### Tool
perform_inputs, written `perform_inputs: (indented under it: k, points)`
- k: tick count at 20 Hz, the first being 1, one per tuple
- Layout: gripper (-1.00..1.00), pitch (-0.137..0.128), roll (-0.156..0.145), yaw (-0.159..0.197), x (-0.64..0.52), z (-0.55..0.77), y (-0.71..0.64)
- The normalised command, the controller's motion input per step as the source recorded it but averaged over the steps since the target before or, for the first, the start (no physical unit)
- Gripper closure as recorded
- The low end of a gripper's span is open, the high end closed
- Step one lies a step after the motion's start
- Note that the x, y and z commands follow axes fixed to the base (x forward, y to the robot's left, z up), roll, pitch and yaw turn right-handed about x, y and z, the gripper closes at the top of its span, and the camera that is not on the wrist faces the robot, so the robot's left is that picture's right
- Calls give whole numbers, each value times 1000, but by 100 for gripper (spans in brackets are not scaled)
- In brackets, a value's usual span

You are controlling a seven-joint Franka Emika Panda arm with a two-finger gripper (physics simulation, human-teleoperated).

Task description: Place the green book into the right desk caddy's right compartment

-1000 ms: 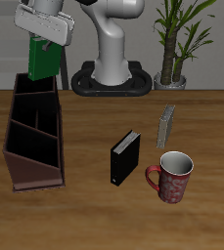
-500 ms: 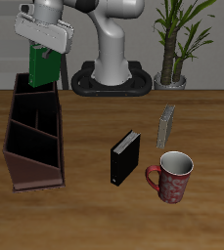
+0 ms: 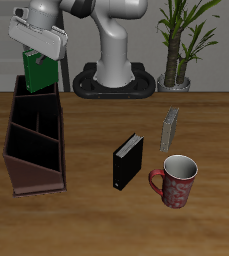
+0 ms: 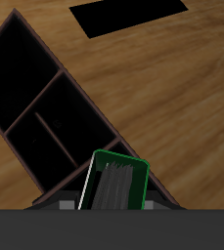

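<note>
My gripper (image 3: 38, 56) is shut on the top of the green book (image 3: 38, 73), which hangs upright just above the back end of the desk caddy (image 3: 16, 160). The caddy is a long dark-brown box with partitions, lying lengthwise from the table's back toward its front. The book's lower edge is near the rim of the caddy's rearmost compartment (image 3: 38, 100). In the wrist view the green book (image 4: 121, 158) sits between my fingers, with the caddy's dark compartments (image 4: 55, 103) below it.
A black book (image 3: 127, 162) stands upright mid-table. A grey book (image 3: 170, 128) stands farther back. A red patterned mug (image 3: 176, 181) is near the front edge. The robot base (image 3: 114, 82) and a potted plant (image 3: 176, 50) are at the back.
My gripper with the green book has come down a little and shifted sideways, closer over the caddy's back end. Nothing else has moved.
</note>
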Motion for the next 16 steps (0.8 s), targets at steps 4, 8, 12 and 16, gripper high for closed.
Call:
perform_inputs:
  k: [4, 8, 12, 16]
  points:
    - [100, 17, 1, 2, 13, -176, -39]
    - [100, 28, -9, -16, 86, -107, 1]
    - [100, -73, 38, 38, -219, 371, 190]
    - [100, -72, -1, 33, -175, 398, 51]
